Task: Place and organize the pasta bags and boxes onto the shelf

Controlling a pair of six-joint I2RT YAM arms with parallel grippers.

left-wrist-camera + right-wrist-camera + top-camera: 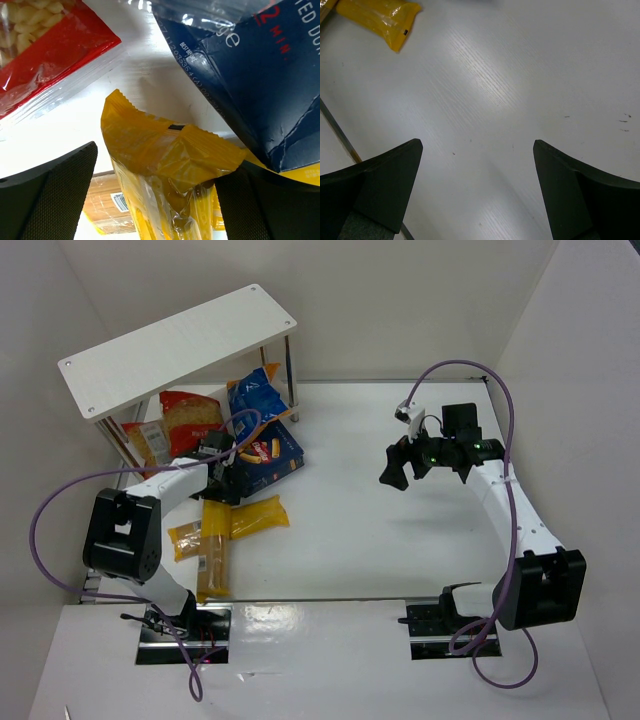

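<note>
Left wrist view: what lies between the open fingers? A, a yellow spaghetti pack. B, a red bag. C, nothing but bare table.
A: the yellow pack fills the gap between the left gripper's open fingers, while the red bag lies off to the upper left.

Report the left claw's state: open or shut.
Open. In the left wrist view the left claw has its fingers standing wide apart, with the crinkled end of a yellow spaghetti pack between them, not clamped.

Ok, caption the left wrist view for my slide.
Open left pincer framing a yellow spaghetti pack, red pasta bag upper left, dark-blue pack upper right.
</note>
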